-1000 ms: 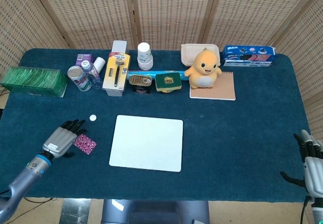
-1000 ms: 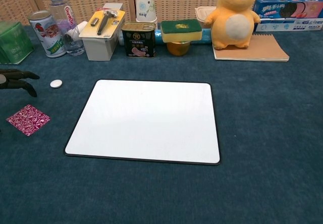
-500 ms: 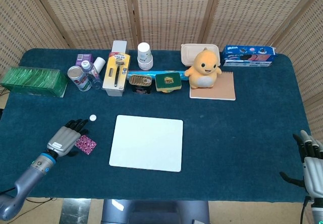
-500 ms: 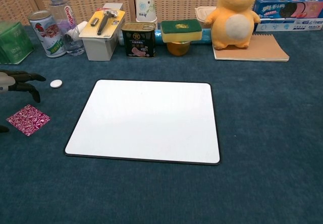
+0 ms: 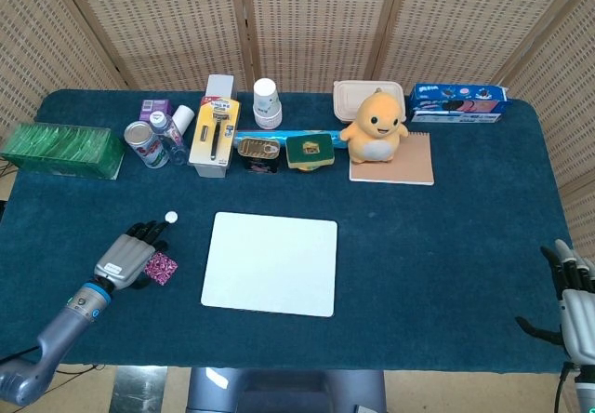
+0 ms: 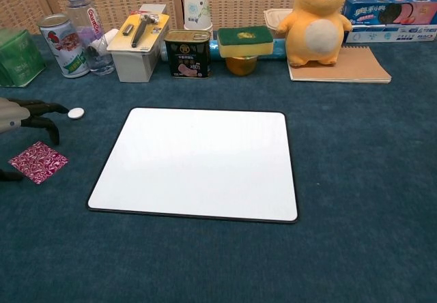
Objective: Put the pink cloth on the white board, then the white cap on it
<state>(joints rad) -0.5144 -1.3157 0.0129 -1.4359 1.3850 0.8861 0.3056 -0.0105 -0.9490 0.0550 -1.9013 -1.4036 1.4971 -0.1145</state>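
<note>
The pink patterned cloth [image 5: 162,267] [image 6: 38,162] lies flat on the blue table, left of the white board [image 5: 271,262] [image 6: 198,163]. A small white cap [image 5: 171,216] [image 6: 76,112] sits beyond the cloth, near the board's far left corner. My left hand [image 5: 128,254] [image 6: 24,115] hovers over the cloth's left part, fingers spread and pointing toward the cap, holding nothing. At the table's near right edge hovers my right hand [image 5: 575,306], fingers apart and empty; the chest view does not show it.
Along the back stand a green box [image 5: 61,150], a can [image 5: 143,143], a bottle [image 6: 85,29], a razor box [image 5: 214,134], a paper cup [image 5: 267,102], a tin [image 5: 258,151], a sponge [image 5: 309,150], a yellow plush toy [image 5: 375,126] on a notebook [image 5: 407,165] and a biscuit box [image 5: 457,101].
My left hand has slid right and forward, now covering the cloth's left edge. Cloth, cap and right hand have stayed put.
</note>
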